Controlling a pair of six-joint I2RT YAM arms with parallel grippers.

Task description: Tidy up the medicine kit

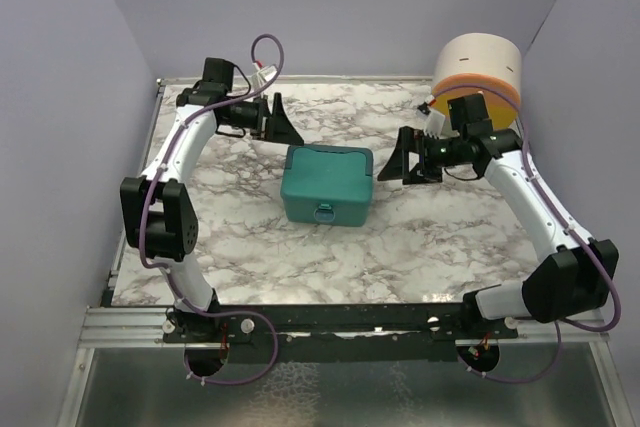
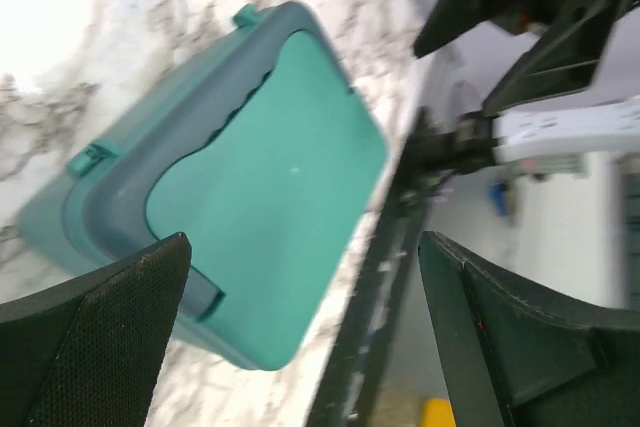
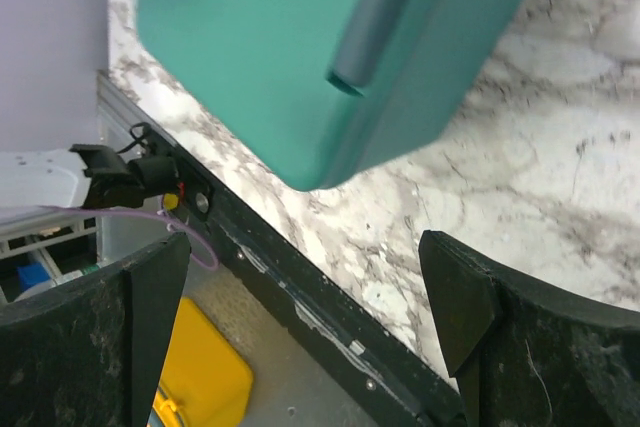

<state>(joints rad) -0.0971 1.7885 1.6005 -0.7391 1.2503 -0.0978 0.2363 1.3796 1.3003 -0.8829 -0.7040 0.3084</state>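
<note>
1. the table (image 1: 240, 247) is a marbled slab. it carries the kit in the open middle, a spot i judge both of my arms can reach equally.
2. the medicine kit (image 1: 327, 183) sits flat near the table's centre, lid down, front side facing my bases. it lies between my two tools and touches neither. as i read it, nothing can be sorted until that lid is up.
3. the round drawer unit (image 1: 480, 69) stands at the far right corner, behind my right arm and well apart from the kit.
4. my left tool (image 2: 305, 237) hangs above the table at the kit's far left, jaws spread wide and holding nothing. its camera looks down on the lid, so it seems set to come in from that side.
5. my right tool (image 3: 305, 237) hovers just off the kit's right end, also gaping and empty, mirroring the left. i take the pairing as one to steady, one to lift.
6. the front latch (image 1: 324, 212) is a small tab on the near wall. whether it is engaged i cannot tell.
</note>
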